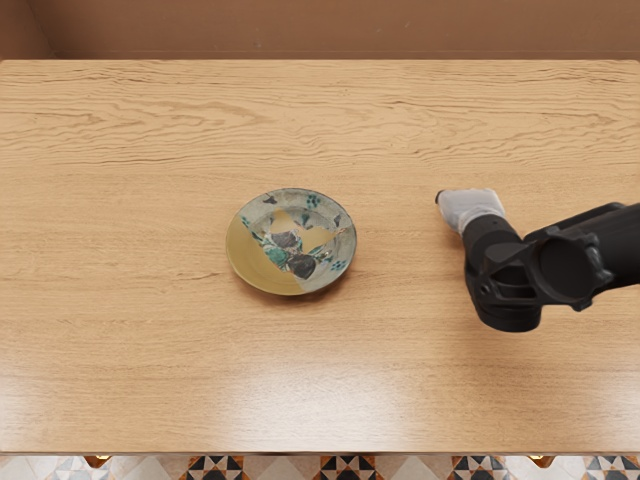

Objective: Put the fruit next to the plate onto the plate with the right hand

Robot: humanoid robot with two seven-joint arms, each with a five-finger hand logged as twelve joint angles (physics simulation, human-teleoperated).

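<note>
A round painted plate [292, 241], yellow on its left side with blue-grey floral patterns, lies at the middle of the wooden table [130, 150]. My right arm enters from the right edge, black at the forearm [545, 270]. Its pale grey right hand [468, 208] is down at the table surface, about a plate's width right of the plate. I see no fruit anywhere on the table or on the plate. Only a small dark tip [439, 197] shows at the hand's left edge. The hand and wrist hide whatever is beneath them.
The table's far edge meets a brown wall at the top. Patterned floor tiles [340, 467] show below the table's front edge. Bare wood lies between the hand and the plate.
</note>
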